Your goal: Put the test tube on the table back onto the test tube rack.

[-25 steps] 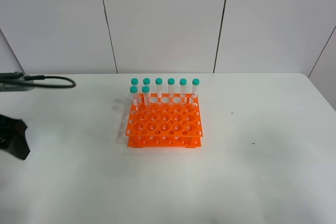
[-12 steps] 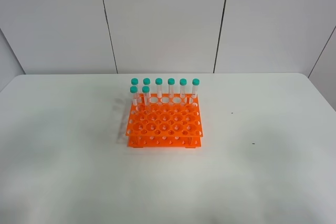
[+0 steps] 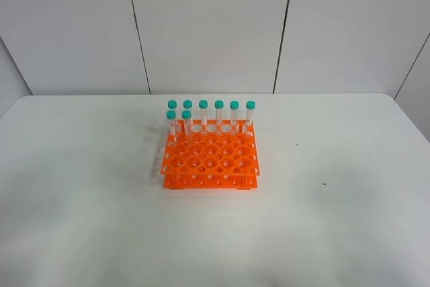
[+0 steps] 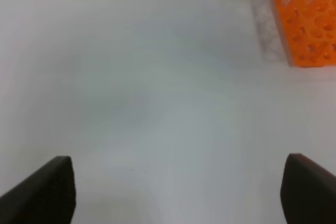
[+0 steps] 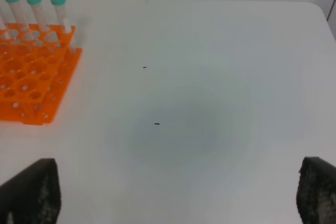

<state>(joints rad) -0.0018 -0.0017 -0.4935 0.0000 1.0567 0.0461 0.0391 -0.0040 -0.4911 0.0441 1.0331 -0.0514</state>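
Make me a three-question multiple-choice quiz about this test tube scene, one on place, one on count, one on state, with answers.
1. Where do the tubes stand in the test tube rack?
A. far rows
B. near row
C. middle rows

2. How many teal-capped tubes are in it?
A. five
B. eight
C. ten

3. How does the left gripper stand?
A. shut on a tube
C. shut, empty
B. jaws wide apart

Answers: 1 A, six fill the back row and two sit just before it. 2 B, eight caps show from above. 3 B, only bare table lies between its fingertips.
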